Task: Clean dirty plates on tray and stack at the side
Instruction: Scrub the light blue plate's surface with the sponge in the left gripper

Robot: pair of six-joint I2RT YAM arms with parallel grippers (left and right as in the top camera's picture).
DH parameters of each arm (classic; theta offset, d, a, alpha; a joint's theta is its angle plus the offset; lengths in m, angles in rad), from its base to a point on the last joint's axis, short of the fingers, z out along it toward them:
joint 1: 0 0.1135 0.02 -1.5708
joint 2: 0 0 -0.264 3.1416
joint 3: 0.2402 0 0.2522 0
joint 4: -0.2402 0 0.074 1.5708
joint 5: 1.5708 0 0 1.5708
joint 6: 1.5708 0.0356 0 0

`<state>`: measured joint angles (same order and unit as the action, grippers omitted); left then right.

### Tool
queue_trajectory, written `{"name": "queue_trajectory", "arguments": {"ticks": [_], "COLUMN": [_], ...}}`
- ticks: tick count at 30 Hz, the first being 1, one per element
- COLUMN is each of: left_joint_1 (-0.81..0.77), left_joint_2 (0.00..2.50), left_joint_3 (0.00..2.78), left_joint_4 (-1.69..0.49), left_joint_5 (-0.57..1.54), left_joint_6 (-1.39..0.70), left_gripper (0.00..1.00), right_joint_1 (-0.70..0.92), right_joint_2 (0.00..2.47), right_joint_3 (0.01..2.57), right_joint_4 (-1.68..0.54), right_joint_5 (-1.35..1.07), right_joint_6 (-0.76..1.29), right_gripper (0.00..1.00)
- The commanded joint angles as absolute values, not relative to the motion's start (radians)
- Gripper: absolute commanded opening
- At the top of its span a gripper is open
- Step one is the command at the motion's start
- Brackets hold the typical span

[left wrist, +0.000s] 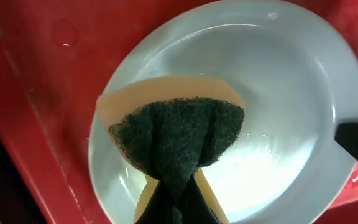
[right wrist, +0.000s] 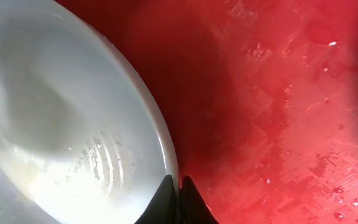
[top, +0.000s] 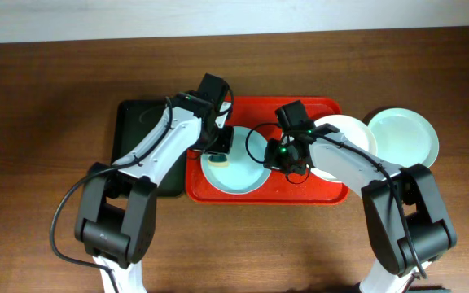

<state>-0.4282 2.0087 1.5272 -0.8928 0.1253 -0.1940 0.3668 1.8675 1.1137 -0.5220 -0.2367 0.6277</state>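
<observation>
Dark wood bench (top: 39, 98), white wall (top: 218, 16) along the back edge. Red tray (top: 255, 195) sits mid-bench, slightly toward the back, with a black tray (top: 133, 122) touching its left side.

Mint plate (top: 238, 175) lies flat in the left half of the red tray, and both tools are on it:
- Left tool (left wrist: 174, 202): fingers pressed together, pinching a sponge (left wrist: 179, 130) with its green scouring face toward the wrist camera and a tan layer behind. The sponge is over the left part of the plate's bowl. Can't tell if it's touching.
- Right tool (right wrist: 178, 196): tips closed at the plate's right rim. In the wrist view the rim runs straight in between the tips, so it looks pinched. Bare wet tray floor lies just right of the tips.

White plate (top: 348, 134) is at the right end of the red tray, over its rim, under the right arm. Second mint plate (top: 405, 137) is on the bench just right of it, toward the back-right. Can't tell if those two touch.
</observation>
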Motion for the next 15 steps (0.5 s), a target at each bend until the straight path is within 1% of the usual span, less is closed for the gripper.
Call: {"name": "queue_trajectory", "arguments": {"ticks": [1,11,13,15], "left_joint_1": [-0.43,-0.454,-0.465,-0.473], "left_joint_2": [2.05,2.162,2.173,2.175], "left_joint_3": [1.523,1.523,1.523,1.523], "left_joint_4": [-0.883,-0.878,-0.876,-0.868], "left_joint_5": [0.078,0.149,0.223,0.356], "left_joint_6": [-0.25,-0.25,-0.246,-0.19], "left_gripper": [0.0,0.0,0.0,0.0], "right_joint_1": [0.372,0.372,0.372,0.372], "right_joint_2": [1.854,1.854,1.854,1.854], "right_joint_3": [1.109,1.109,1.109,1.109], "right_joint_4": [-0.526,-0.534,-0.534,-0.534], "right_joint_5": [-0.197,-0.197,-0.197,-0.198], "right_joint_6": [0.641,0.633,0.633,0.633], "right_gripper": [0.04,0.04,0.04,0.04]}}
